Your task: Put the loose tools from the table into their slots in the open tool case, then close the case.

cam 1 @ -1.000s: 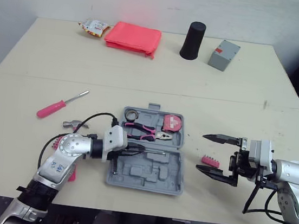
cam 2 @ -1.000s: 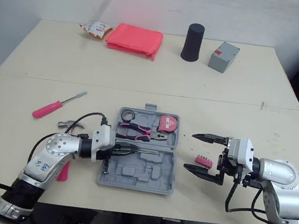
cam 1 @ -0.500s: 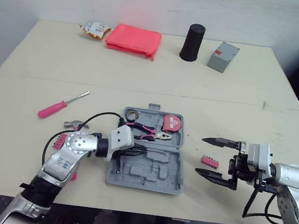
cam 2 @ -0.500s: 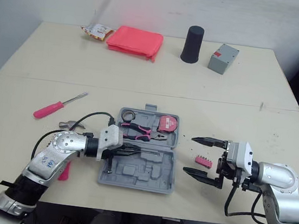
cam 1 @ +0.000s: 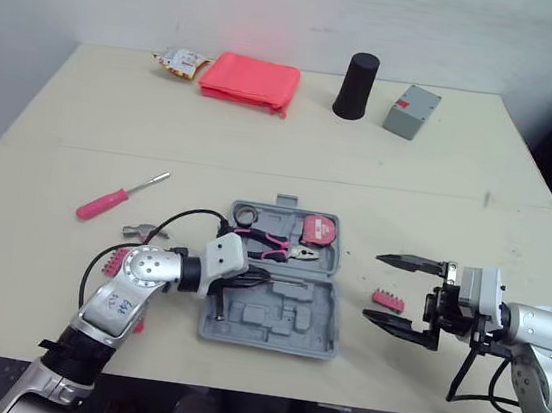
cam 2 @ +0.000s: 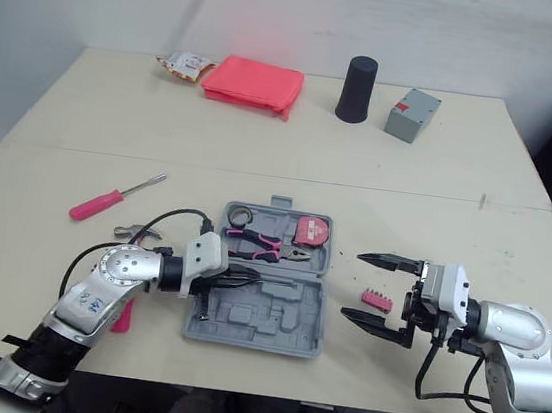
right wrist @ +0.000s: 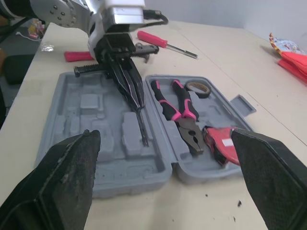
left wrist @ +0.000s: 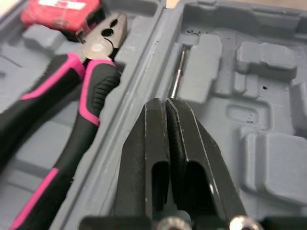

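Desk: open tool case near centre. My left end effector sits over its near half, pinched shut on a thin metal rod lying in the slot by the hinge. Seating step, I judge; next, release and lift clear. My right end effector gapes wide, empty, beside the pink bit strip. The red screwdriver lies loose, left.

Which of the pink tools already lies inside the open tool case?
The pink-handled pliers, in the far half of the tool case. The pink screwdriver and the pink bit strip lie outside it on the table.
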